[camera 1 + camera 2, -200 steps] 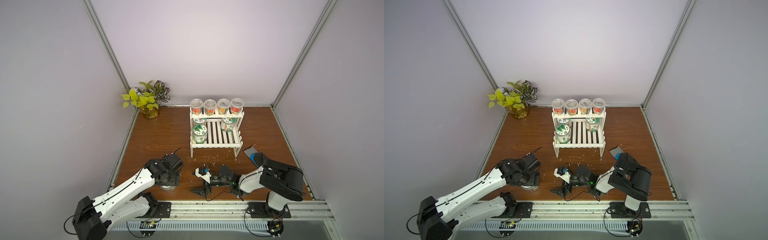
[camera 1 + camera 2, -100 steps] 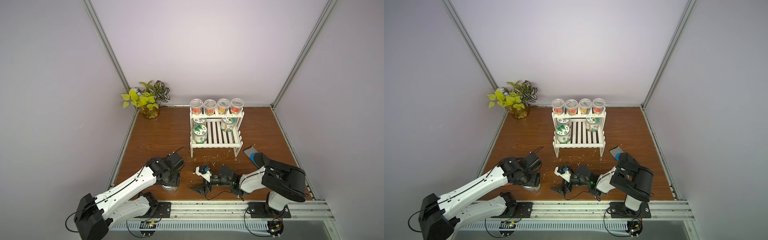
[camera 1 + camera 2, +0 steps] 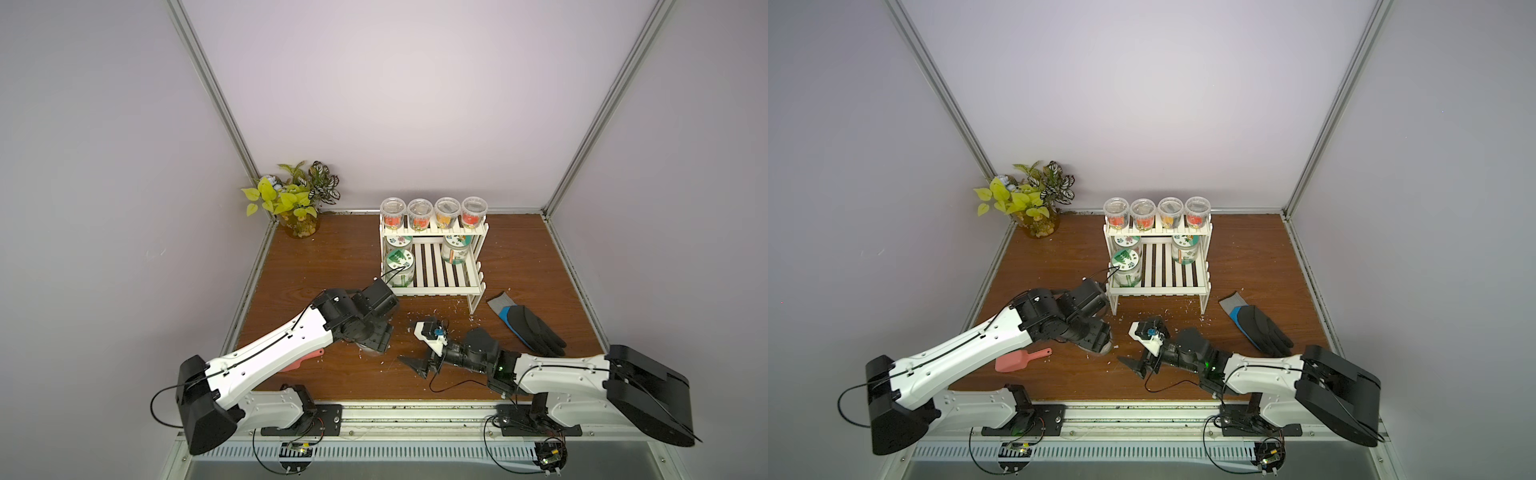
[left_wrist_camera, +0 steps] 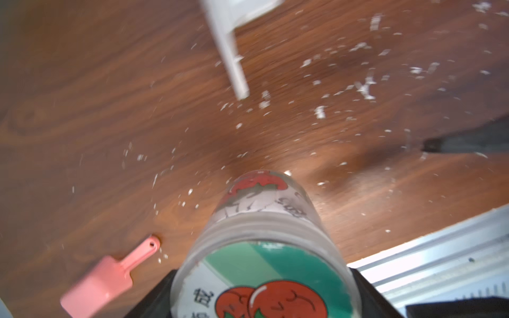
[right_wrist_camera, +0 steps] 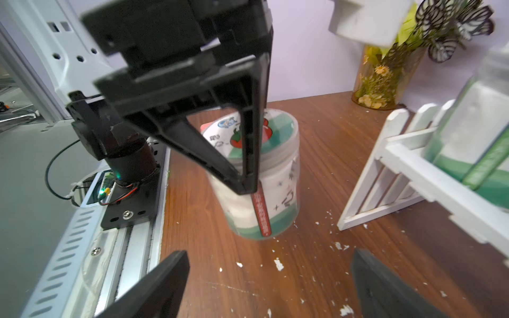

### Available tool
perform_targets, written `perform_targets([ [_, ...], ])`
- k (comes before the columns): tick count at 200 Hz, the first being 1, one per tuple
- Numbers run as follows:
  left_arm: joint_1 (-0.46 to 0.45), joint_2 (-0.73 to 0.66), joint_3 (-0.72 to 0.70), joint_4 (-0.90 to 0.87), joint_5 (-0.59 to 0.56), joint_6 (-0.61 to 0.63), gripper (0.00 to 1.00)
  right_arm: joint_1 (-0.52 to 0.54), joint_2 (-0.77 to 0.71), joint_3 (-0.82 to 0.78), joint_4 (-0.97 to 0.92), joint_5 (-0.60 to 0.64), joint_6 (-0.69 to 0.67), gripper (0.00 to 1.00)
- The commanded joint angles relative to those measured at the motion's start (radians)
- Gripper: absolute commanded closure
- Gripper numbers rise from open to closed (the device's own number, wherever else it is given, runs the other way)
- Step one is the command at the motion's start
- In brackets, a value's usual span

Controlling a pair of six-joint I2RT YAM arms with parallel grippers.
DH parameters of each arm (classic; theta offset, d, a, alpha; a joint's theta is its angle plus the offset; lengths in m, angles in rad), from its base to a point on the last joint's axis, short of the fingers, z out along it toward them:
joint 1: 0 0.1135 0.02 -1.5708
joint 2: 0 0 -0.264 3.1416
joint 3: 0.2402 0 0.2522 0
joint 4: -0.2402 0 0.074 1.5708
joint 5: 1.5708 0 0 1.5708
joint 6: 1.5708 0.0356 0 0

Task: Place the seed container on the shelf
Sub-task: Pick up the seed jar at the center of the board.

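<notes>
Over the last second the left gripper (image 3: 371, 337) has drawn in. Its jaws now clamp the seed container (image 5: 278, 192), which is held above the table (image 3: 332, 257) near the shelf (image 3: 436, 287)'s front leg. The right gripper (image 5: 271, 261) hangs apart, empty. Best lift straight up, upright, clearing the front rail — then lower onto bare slats.

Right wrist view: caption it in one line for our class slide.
Left gripper grips the tomato-label seed container, with the white shelf close beside it.
</notes>
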Motion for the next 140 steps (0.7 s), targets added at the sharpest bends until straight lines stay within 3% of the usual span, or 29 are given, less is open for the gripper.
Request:
perform_targets([
  [1, -0.026, 0.038, 0.081, 0.031, -0.020, 0.132, 0.23, -0.066, -0.107, -0.012, -0.106, -0.052, -0.046, 0.02],
  [42, -0.028, 0.026, 0.110, 0.150, 0.074, 0.371, 0.26, -0.222, -0.233, -0.036, -0.142, -0.293, -0.025, 0.08],
  [76, -0.027, 0.039, 0.116, 0.181, 0.138, 0.540, 0.27, -0.228, -0.216, 0.001, -0.167, -0.350, -0.102, 0.08],
  [140, -0.028, 0.035, 0.134, 0.180, 0.192, 0.700, 0.29, -0.237, -0.175, 0.023, -0.089, -0.380, -0.177, 0.06],
])
